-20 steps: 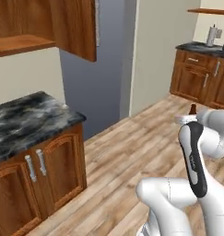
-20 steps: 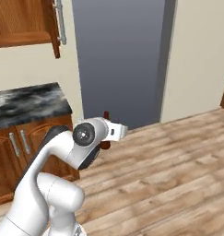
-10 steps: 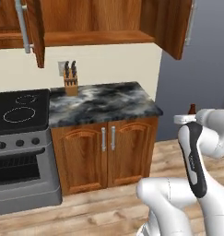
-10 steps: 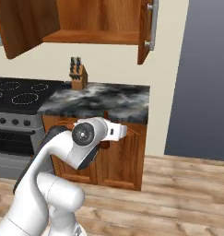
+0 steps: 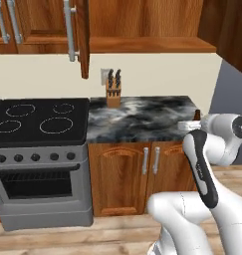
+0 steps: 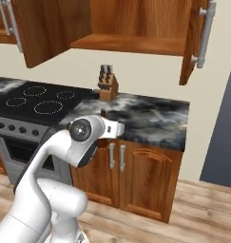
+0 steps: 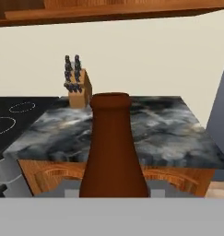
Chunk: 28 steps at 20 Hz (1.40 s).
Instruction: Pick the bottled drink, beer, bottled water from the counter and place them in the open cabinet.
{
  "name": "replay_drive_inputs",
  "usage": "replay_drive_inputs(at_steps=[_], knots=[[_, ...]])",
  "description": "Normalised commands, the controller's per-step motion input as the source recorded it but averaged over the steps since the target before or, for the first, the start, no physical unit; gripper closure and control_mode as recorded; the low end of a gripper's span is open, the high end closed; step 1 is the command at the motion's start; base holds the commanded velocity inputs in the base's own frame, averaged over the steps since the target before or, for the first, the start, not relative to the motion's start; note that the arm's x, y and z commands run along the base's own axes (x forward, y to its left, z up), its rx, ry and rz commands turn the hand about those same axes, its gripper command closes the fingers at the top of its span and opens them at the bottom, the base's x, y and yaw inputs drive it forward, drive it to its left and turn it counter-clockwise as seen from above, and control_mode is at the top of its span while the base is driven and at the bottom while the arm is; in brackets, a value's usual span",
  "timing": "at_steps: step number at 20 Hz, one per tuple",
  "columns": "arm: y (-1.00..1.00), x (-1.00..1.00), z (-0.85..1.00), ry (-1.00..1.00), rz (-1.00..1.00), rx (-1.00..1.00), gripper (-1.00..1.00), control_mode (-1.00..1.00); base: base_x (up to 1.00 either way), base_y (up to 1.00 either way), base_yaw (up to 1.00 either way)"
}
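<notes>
Roughly, the trouble lies overhead: above the black stovetop (image 5: 40, 119), the wooden knife block (image 5: 113, 92) and the black, grey and white marbled desk (image 5: 142, 117), the reddish-brown open cabinet (image 5: 152, 47) has a swung-out door with a long grey bar handle (image 5: 69, 30) and a hard front shelf edge. The small dark red-brown bottled drink (image 7: 113, 147) is off the desk, upright in front of it and well below that shelf. The gripper (image 7: 113, 190) looks clamped around its middle, though its pads are hidden. On a steep lift the tall neck could clip the shelf edge and twist loose, and a tilt could let it slip.
</notes>
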Motion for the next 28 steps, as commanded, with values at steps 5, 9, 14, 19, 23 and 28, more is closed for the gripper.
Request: replay_drive_inputs(at_steps=[5,9,14,19,23,28], knots=[[0.00,0.00,0.00,0.00,0.00,0.00,1.00,1.00,0.78,0.34,-0.07],[0.00,0.00,0.00,0.00,0.00,0.00,1.00,1.00,0.69,0.45,-0.16],[0.00,0.00,0.00,0.00,0.00,0.00,1.00,1.00,0.61,0.21,-0.27],[0.00,0.00,0.00,0.00,0.00,0.00,1.00,1.00,0.54,0.25,-0.37],[0.00,0.00,0.00,0.00,0.00,0.00,1.00,1.00,0.49,0.21,-0.32],[0.00,0.00,0.00,0.00,0.00,0.00,1.00,1.00,0.49,0.12,-0.11]])
